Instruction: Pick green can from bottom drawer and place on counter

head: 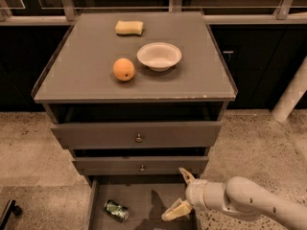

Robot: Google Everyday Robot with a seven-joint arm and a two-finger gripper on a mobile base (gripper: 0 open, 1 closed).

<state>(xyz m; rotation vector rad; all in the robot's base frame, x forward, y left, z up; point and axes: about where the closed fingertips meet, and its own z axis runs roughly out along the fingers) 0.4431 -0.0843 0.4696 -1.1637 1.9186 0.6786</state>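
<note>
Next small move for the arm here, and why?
Probably shift the gripper left toward the small shiny green metal can: it hangs, fingers open, at the right side of the open bottom drawer, while the can lies near its left wall.

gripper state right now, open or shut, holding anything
Gripper: open, holding nothing, over the open grey-brown bottom drawer, apart from the small shiny green metal can.
</note>
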